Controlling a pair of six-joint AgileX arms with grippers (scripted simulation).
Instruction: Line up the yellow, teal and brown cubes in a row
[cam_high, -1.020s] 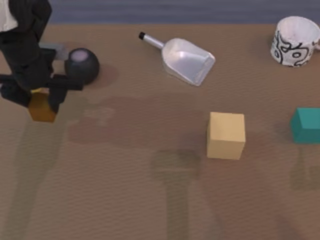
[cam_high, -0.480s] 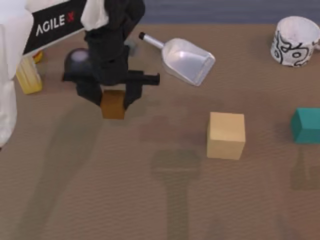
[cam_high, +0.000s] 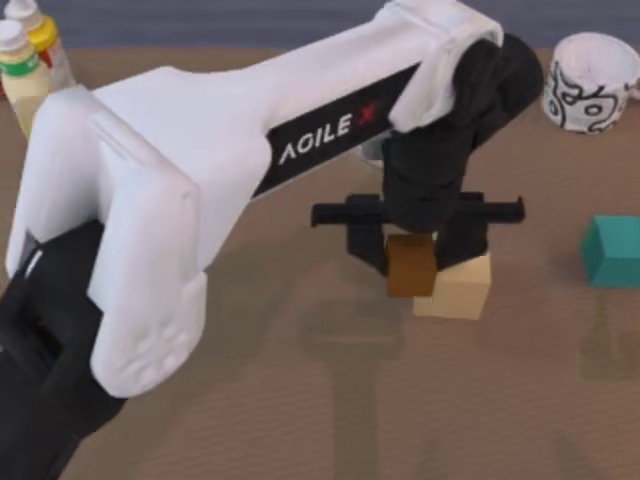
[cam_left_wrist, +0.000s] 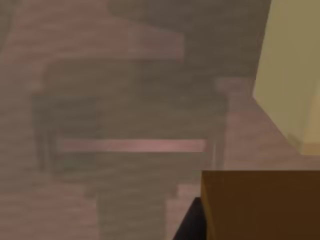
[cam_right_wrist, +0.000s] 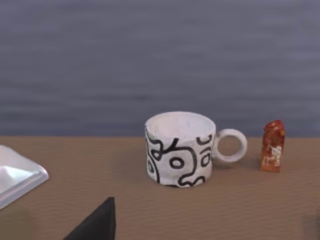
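Left gripper (cam_high: 411, 262) clamps the brown cube (cam_high: 410, 265) at the middle of the worktop (cam_high: 300, 400), just at the yellow cube's (cam_high: 462, 288) left edge. Teal cube (cam_high: 612, 251) sits well apart at the right edge. White patterned mug (cam_right_wrist: 180, 148) stands upright at the far right corner, its inside showing nothing. Right gripper is out of sight.

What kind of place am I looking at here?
Probably a simulated tabletop test bench, not a real room: a plain brown table, flat matte cubes like the teal cube, and a patterned mug.
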